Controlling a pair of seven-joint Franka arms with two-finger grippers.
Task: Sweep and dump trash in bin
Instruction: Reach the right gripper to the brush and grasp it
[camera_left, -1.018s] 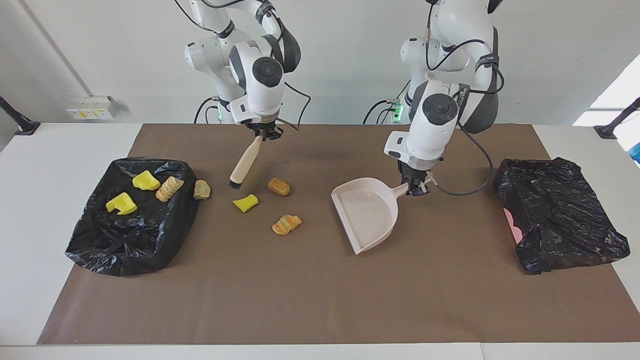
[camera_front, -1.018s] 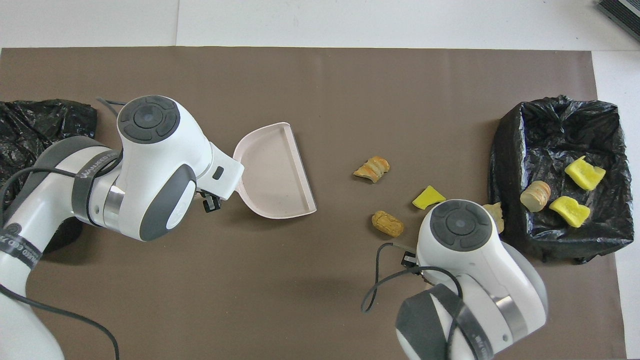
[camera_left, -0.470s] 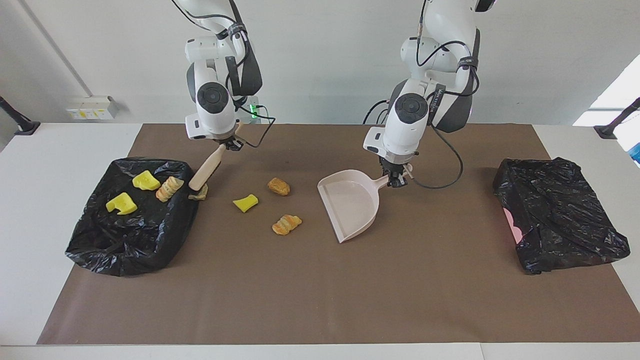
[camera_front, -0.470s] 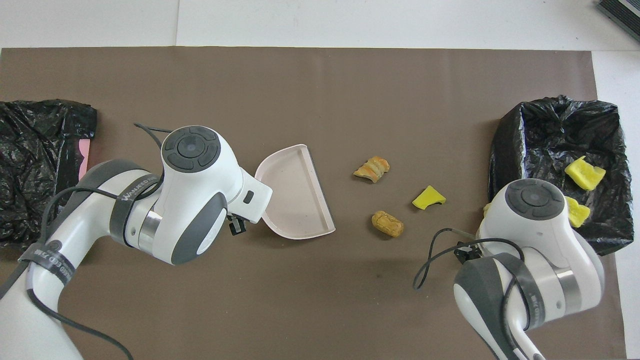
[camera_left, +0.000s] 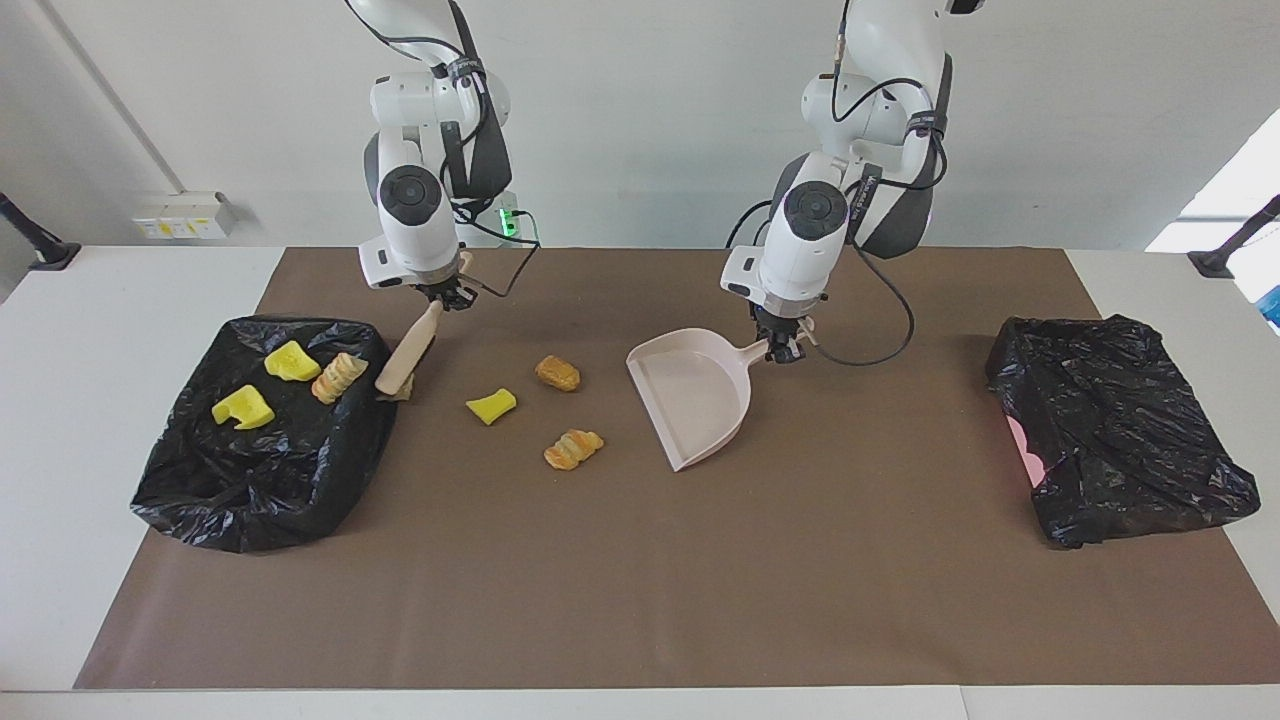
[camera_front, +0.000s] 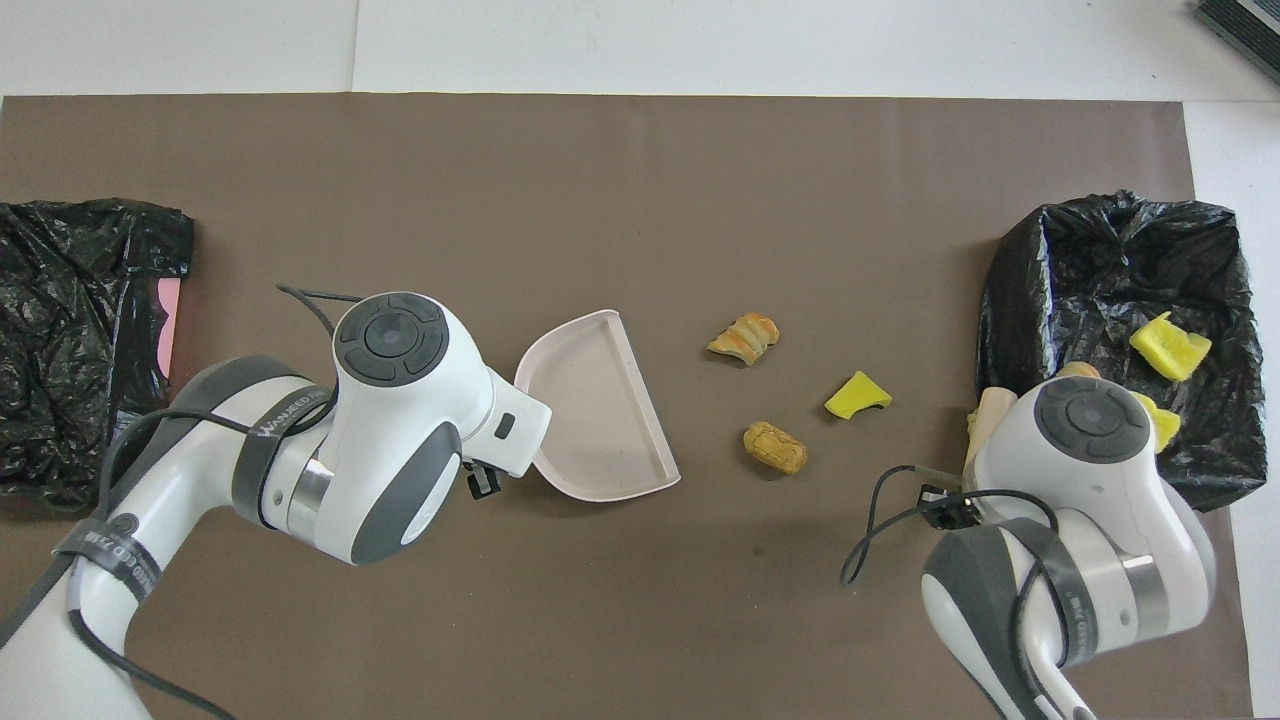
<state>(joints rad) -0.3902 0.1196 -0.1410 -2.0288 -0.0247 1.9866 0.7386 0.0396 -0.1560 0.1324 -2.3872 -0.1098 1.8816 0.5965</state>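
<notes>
Trash lies in two groups in the facing view. Two yellow wedges (camera_left: 243, 407) (camera_left: 291, 361) and one bread chunk (camera_left: 339, 377) rest in the black-lined bin (camera_left: 200, 480) at the right arm's end of the table. On the brown mat (camera_left: 640, 580) are a third wedge (camera_left: 491, 406) and two chunks (camera_left: 557, 373) (camera_left: 573, 449), between the bin and the dustpan (camera_left: 693, 398). A fourth chunk (camera_left: 404, 392) sits against the bin's wall, mostly hidden by the brush (camera_left: 408, 352). The right gripper (camera_left: 447, 296) points down, closed on the brush handle's top; the brush slants down toward the bin, its head at that fourth chunk. The left gripper (camera_left: 783, 348) also points down, clamped on the dustpan's handle, with the pan's mouth toward the loose trash. A black bag (camera_left: 1120, 420) lies at the left arm's end.

Seen from overhead, the left arm comes in low and bends over the mat, its wrist covering the dustpan's (camera_front: 597, 420) handle, so the left gripper (camera_front: 484, 482) barely shows. The right arm's wrist sits over the bin's (camera_front: 1010, 300) nearer corner, hiding most of the brush (camera_front: 985, 412); its fingers cannot be made out here. One wedge (camera_front: 857, 396) and two chunks (camera_front: 744, 336) (camera_front: 775, 447) lie on the mat (camera_front: 600, 200) between dustpan and bin. In the bin, one wedge (camera_front: 1168, 345) shows whole and another (camera_front: 1160, 424) pokes out beside the wrist.
</notes>
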